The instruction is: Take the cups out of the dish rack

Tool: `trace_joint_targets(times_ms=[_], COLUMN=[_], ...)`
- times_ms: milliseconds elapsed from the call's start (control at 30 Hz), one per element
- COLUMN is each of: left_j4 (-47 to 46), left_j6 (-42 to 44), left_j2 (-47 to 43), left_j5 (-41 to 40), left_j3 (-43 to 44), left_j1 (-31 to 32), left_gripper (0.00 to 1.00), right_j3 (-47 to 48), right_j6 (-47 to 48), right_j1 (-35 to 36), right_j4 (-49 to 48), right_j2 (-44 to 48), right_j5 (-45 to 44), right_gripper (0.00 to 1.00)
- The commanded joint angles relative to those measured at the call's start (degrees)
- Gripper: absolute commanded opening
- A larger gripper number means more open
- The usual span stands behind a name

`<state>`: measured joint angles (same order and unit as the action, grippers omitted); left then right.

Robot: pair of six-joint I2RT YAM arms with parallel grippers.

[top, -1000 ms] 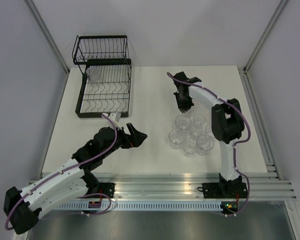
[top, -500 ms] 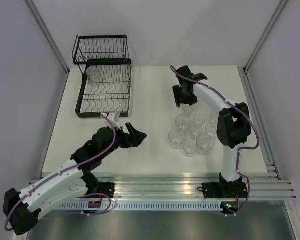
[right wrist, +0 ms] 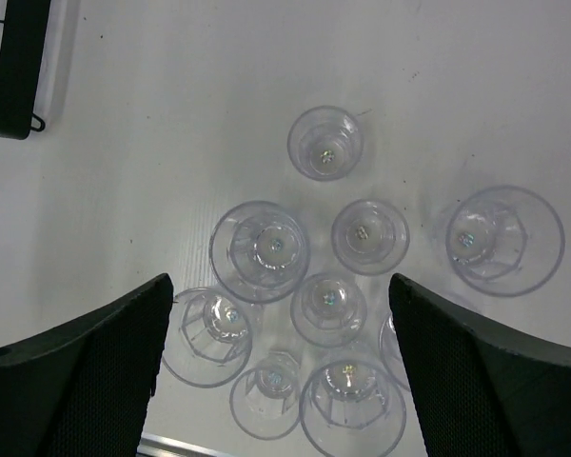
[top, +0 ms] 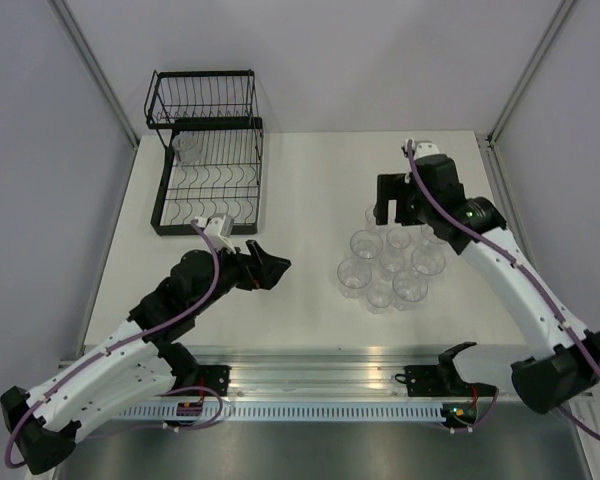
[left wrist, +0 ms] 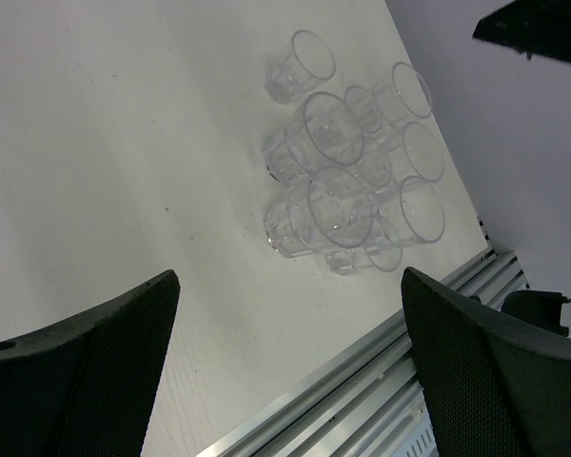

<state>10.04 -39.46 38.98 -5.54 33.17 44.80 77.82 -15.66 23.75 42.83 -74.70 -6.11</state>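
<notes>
The black wire dish rack (top: pixel 208 160) stands at the far left of the table, and one clear cup (top: pixel 185 147) sits in its back left part. Several clear cups (top: pixel 354 273) stand upright in a cluster right of the middle. My right gripper (top: pixel 393 203) hangs open high above the far side of that cluster. In the right wrist view the cups (right wrist: pixel 260 249) lie straight below, between the spread fingers (right wrist: pixel 86 371). My left gripper (top: pixel 270 268) is open and empty, left of the cluster. In its own view the cups (left wrist: pixel 331 129) lie ahead of its gripper (left wrist: pixel 290 381).
Metal rails (top: pixel 380 360) run along the near table edge, also seen in the left wrist view as rails (left wrist: pixel 400 381). A corner of the rack's base (right wrist: pixel 14 67) shows at the upper left of the right wrist view. White walls close in the table on three sides.
My right gripper has opened, let go of a cup at the far side of the cluster, and moved up and to the right. The left arm has shifted slightly.
</notes>
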Motion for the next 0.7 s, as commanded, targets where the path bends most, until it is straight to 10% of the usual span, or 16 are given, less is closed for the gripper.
trace_joint_targets(times_ms=[0, 300, 667], left_j4=[2.87, 15.35, 21.51], left_j6=[6.84, 13.01, 11.16], left_j2=[-1.63, -3.2, -6.73], left_j5=[-0.08, -0.87, -2.63], left_j3=[6.45, 14.98, 23.77], left_j1=[0.12, 0.12, 0.12], left_gripper=[1.0, 1.0, 1.0], right_j3=[-8.37, -17.53, -8.57], right_j6=[-3.23, -3.15, -1.74], right_j1=[-0.02, 0.07, 0.07], right_j4=[-1.78, -7.67, -0.12], right_j2=[7.07, 28.26, 27.15], right_j5=[-3.21, 5.31, 9.71], right_gripper=[0.98, 0.98, 0.98])
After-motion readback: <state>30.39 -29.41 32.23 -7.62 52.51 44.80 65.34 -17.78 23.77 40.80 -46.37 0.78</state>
